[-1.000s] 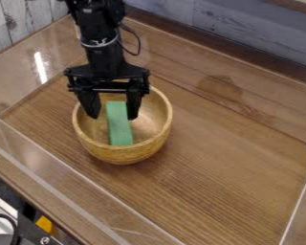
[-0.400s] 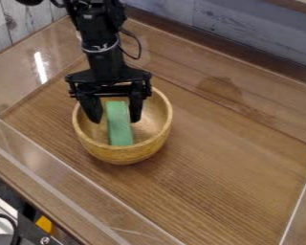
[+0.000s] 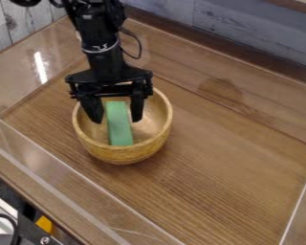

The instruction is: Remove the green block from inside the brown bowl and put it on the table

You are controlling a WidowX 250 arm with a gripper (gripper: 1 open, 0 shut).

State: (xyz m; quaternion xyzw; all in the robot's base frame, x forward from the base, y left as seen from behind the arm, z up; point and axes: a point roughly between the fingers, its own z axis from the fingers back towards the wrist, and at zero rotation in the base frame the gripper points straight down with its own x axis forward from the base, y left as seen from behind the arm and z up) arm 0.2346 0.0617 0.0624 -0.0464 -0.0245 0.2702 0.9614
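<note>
The brown bowl sits left of the middle of the dark wood-grain table. Inside it the green block leans lengthwise, its far end higher than its near end. My gripper hangs straight down over the bowl, open, with one black finger on each side of the block's upper end. The fingertips reach down inside the bowl's rim. I cannot tell whether either finger touches the block.
Clear acrylic walls run along the table's front and left edges. A pale plank wall stands behind the table. Bare tabletop stretches to the right of the bowl and in front of it.
The gripper has sunk slightly lower into the bowl around the block. The block and bowl have not moved.
</note>
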